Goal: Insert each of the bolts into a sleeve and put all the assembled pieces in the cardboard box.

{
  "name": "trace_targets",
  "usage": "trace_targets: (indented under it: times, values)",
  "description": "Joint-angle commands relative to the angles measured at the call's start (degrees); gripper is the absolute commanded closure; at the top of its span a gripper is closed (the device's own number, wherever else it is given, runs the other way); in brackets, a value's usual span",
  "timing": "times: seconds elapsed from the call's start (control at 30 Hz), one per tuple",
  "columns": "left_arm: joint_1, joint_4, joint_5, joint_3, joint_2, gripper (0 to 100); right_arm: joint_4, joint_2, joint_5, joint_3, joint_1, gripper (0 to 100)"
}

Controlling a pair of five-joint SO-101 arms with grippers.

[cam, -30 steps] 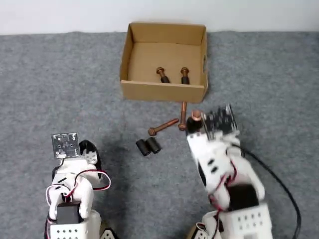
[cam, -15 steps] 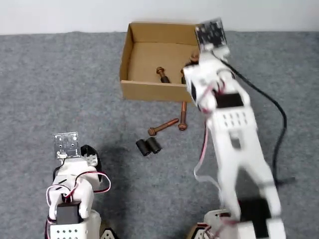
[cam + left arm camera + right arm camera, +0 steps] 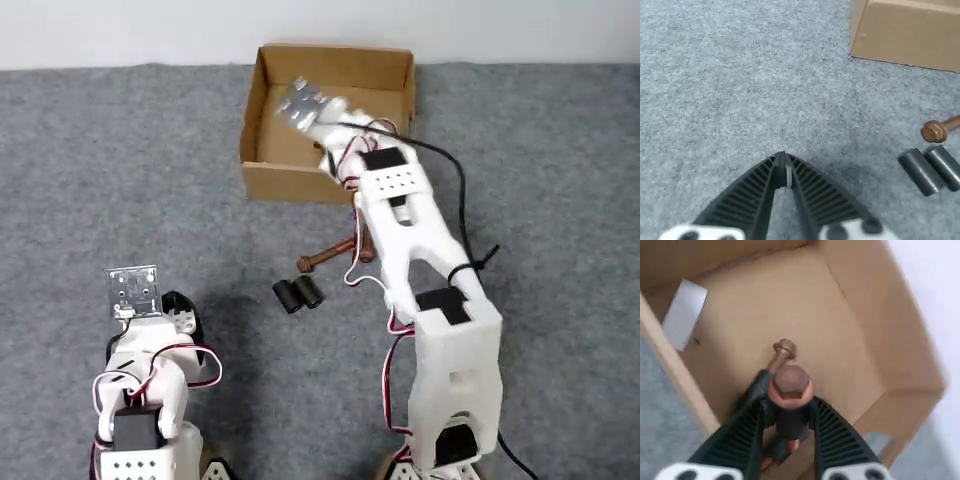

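clearance below the right gripper (image 3: 788, 407) is what the next move turns on. its fingers are clamped on an assembled piece (image 3: 790, 382), held over the inside of the box (image 3: 855, 335) with the head up toward the wrist and the shank aimed down at the cardboard floor. just beneath lies a second piece (image 3: 783, 348), flat on that floor, its head showing past the held one and its body running back under the gripper. a straight release would likely land the piece on it or just beside it, which looks harmless, though it may roll. the box walls rise around the gripper and none seems to touch it. in the high view the right arm (image 3: 400, 215) stretches over the near wall, so this arm is plainly the one placed to let go. on the carpet (image 3: 120, 180) in front of the box lie a bolt (image 3: 328, 253), a second bolt (image 3: 364, 254) partly under the arm, and two sleeves (image 3: 288, 297) side by side, none yet joined. the left gripper (image 3: 785, 170) sits low with fingertips together and nothing in them, well apart from the box, the sleeves near it.
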Motion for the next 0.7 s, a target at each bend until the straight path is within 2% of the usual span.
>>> trace_targets:
  times: [0.0, 0.1, 0.3, 0.5, 0.6, 0.67]
  values:
    - [-0.18, 0.44, -0.44, -0.31, -0.18, 100, -1.63, 2.42, 10.2, -3.52, -0.66, 98.7]
    - [-0.18, 0.44, -0.44, -0.31, -0.18, 100, -2.51, 3.91, 12.04, -3.52, -0.66, 97.7]
    - [-0.18, 0.44, -0.53, -0.31, -0.18, 100, -2.77, 3.91, 12.04, -3.52, -0.66, 83.1]
    - [-0.18, 0.44, -0.53, -0.31, -0.18, 100, -2.24, 1.89, 11.96, -3.34, -0.66, 91.3]
    - [-0.18, 0.44, -0.53, -0.31, -0.18, 100, 2.59, -0.4, 11.87, -3.43, -1.19, 99.6]
    - [-0.18, 0.44, -0.53, -0.31, -0.18, 100, 6.73, -2.77, 11.87, -3.43, -1.54, 98.0]
